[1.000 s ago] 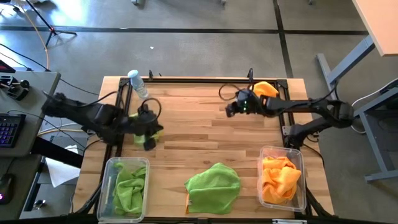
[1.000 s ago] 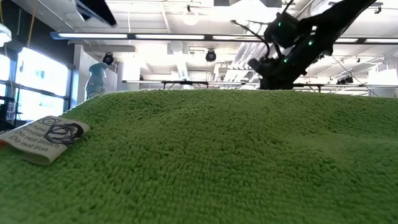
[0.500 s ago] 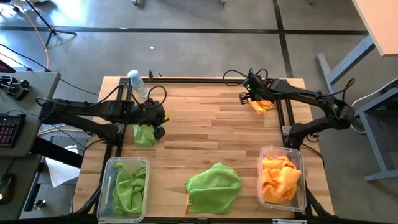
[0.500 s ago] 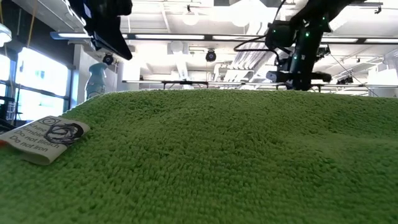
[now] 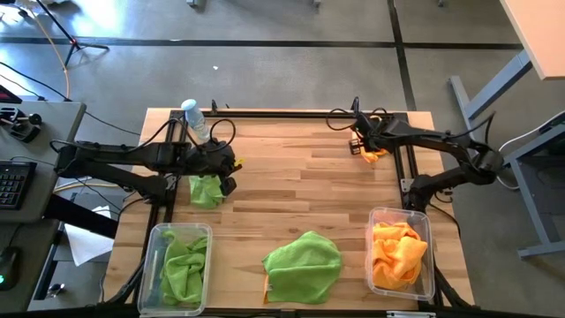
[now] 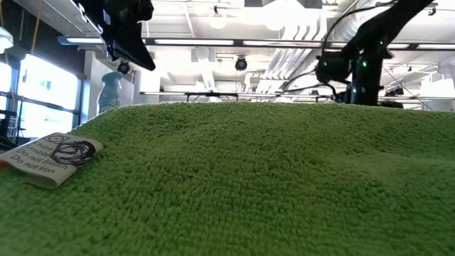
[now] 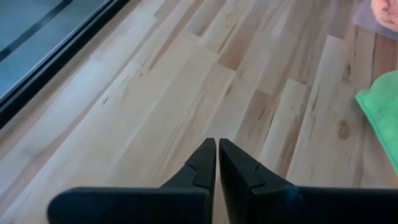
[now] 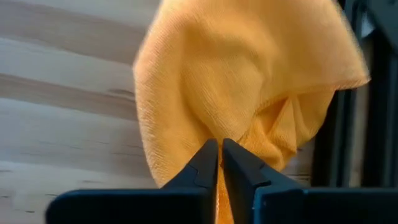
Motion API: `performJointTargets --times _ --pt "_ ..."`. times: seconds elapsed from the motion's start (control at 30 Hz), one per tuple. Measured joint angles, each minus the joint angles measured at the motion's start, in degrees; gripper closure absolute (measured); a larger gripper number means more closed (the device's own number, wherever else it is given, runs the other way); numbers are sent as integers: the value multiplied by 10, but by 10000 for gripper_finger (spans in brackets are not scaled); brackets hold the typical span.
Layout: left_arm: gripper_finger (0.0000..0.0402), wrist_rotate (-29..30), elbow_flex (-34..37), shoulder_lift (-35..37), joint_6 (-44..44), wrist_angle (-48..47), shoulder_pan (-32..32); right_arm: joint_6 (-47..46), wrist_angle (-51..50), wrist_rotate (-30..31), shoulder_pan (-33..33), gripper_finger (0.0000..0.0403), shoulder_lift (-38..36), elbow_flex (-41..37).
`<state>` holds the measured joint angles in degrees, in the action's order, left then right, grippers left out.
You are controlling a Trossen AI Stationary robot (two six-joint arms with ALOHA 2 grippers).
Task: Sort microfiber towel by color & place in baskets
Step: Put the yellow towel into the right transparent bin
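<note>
A grey concrete floor surrounds the pale wooden plank tabletop (image 5: 291, 185), framed by a black rail; its middle is bare and leaves open room between the arms. Two clear plastic rectangular baskets stand at the near edge: the left basket (image 5: 155, 243) holds a lime green towel, the right basket (image 5: 428, 231) holds orange-yellow towels. Between them a crumpled fuzzy lime green microfiber towel (image 5: 303, 265) lies at the near edge, filling the low view. A smaller lime green towel (image 5: 205, 191) lies near the left edge, just beside the left pincer (image 7: 217, 163), whose fingers are pressed together with nothing between them. At the far right corner the right pincer (image 8: 220, 163) is starting to open just above a bunched orange-yellow towel (image 8: 242, 81) beside the rail. A small clear water bottle (image 5: 195, 117) stands at the far left corner.
</note>
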<state>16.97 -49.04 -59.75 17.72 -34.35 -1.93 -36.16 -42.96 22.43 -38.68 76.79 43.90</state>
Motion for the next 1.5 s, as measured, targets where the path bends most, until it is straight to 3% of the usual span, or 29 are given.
performJointTargets --times 0.13,0.37,0.53,0.77,1.0,1.17,1.27,1.5 --pt "394 -2 0 0 0 0 0 1 29 -15 -14 327 0 -23" --pt "394 -3 0 0 0 0 0 26 121 18 -33 221 0 -59" --pt "394 -3 0 0 0 0 0 19 169 20 -53 198 0 -92" --pt "394 -4 0 0 -18 0 0 16 216 -22 -74 249 0 -148" --pt "394 11 0 12 -68 -2 0 -3 214 -59 -54 388 -3 -170" --pt "394 13 0 29 -113 -14 0 -81 146 -118 17 384 -33 -131" --pt "394 14 0 45 -131 -41 0 -129 126 -85 82 397 -69 -78" --pt "394 15 3 114 -140 -111 0 -238 -48 60 243 399 -93 100"
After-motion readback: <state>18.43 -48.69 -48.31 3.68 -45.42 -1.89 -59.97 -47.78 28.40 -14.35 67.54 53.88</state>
